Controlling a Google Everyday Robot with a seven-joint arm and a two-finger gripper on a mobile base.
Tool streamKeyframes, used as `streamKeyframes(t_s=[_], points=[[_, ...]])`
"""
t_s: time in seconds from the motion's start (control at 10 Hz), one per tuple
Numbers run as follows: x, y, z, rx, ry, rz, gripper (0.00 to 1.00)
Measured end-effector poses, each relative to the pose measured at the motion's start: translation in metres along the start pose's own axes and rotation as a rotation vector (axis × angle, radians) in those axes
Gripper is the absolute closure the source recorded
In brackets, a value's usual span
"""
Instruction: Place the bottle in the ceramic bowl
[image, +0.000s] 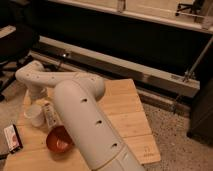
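Observation:
The bottle (49, 115), slim and pale with a light label, stands on the wooden table (125, 115) between a white cup and my arm. The ceramic bowl (59, 140), glossy orange-brown, sits just in front of the bottle near the table's front edge. My white arm rises from the bottom middle, bends left and drops down at the table's left end. The gripper (43, 104) hangs at the end of it, right above and behind the bottle's top, open. The arm hides part of the gripper and the table behind it.
A white cup (34, 116) stands left of the bottle. A flat red, white and black object (12, 138) lies at the table's front left corner. Behind the table runs a long metal rail (130, 70) under a dark wall. A black chair (15, 40) stands at far left.

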Motion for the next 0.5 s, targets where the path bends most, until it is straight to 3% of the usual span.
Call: streamKeyframes(t_s=[0.5], points=[[0.003,0.017,0.002,-0.006,0.006,0.008,0.20]])
